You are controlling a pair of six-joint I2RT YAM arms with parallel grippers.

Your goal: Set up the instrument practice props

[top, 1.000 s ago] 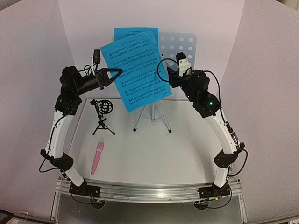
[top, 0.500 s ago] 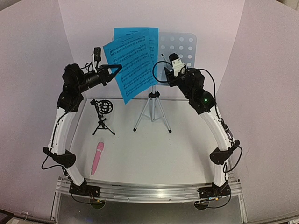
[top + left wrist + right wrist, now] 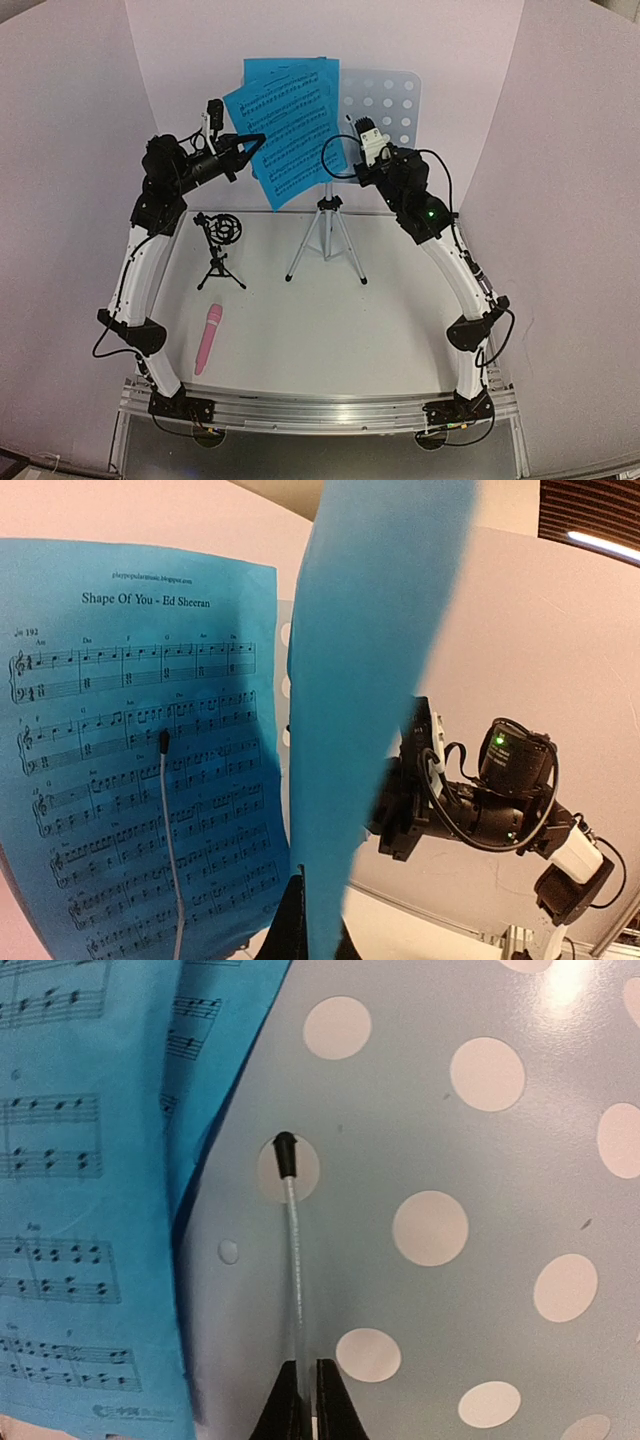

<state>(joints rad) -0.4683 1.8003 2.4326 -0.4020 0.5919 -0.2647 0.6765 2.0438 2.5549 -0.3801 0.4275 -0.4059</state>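
1. Near edge: L arm [image 3: 135, 270] runs up the left side and R arm [image 3: 460, 270] up the right side of the table [image 3: 300, 320].
2. On the table, near-left: pink mic [image 3: 208, 338], lying flat, long axis approx near-to-far.
3. Beyond it and apart: black mic stand [image 3: 221, 255], upright on 3 legs, w/ ring mount [image 3: 229, 229] on top.
4. Mid-table, further back: silver tripod [image 3: 326, 240] of the music stand, upright, legs spread.
5. L claw [image 3: 252, 143] is up off the table, left of the tripod, and clamped on the left edge of the front page [image 3: 292, 140]. The page is in the air, tilted, in front of the stand's left half. In the L wrist view it runs edge-on up from the fingers.
6. R claw [image 3: 310, 1400] is raised right of the tripod and points at the stand's desk. Its fingers are drawn nearly together, only a sliver btwn them. A thin clear wire [image 3: 292, 1260] w/ black tip stands right at the tips. Can't tell if it's pinched or just behind them.
7. Back page [image 3: 290, 68] sits flat against the desk's left part, behind the front page. Title reads "Shape Of You - Ed Sheeran". A second wire [image 3: 168, 830], also black-tipped, lies across it.
8. Farthest: pale-blue desk [image 3: 385, 100], right half showing its round holes.
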